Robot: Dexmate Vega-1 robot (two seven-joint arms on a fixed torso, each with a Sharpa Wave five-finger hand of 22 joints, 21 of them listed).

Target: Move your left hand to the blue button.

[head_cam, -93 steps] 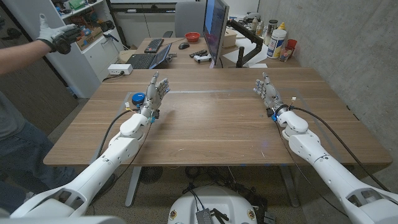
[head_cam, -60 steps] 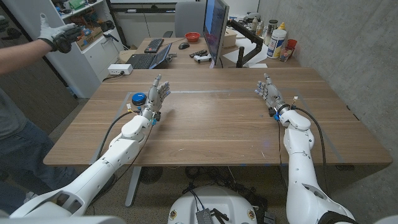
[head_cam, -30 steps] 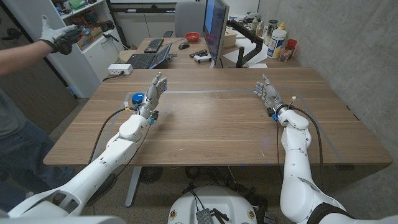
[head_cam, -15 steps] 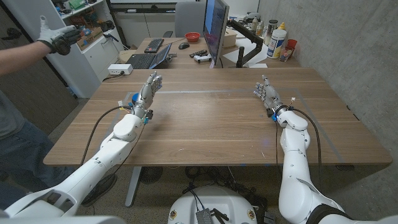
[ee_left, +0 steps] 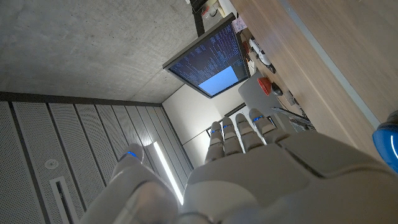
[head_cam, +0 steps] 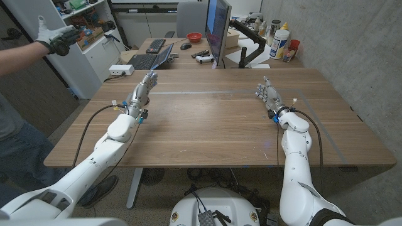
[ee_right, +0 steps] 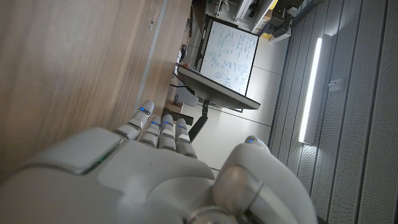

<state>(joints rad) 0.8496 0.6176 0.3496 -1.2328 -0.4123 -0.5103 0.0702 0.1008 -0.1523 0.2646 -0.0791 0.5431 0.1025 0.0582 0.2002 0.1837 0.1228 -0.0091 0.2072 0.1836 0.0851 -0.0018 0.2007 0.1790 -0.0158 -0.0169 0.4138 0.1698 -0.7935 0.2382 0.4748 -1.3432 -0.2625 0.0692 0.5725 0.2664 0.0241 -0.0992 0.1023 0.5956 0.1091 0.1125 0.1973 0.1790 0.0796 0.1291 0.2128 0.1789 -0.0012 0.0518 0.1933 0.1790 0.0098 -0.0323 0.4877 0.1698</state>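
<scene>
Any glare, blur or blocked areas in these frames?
Head view: sharp, evenly lit, faint sheen on the table. Left wrist view: the left hand blocks the lower frame; the blue button is cut off at the edge. Right wrist view: a bright light strip glares.

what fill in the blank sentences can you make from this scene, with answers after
1. The left hand holds ____.
2. The button beside the left hand is coloured ____.
3. The right hand is over the ____ table.
4. The person's raised hand wears a ____.

Missing words: nothing; blue; wooden; glove
</scene>
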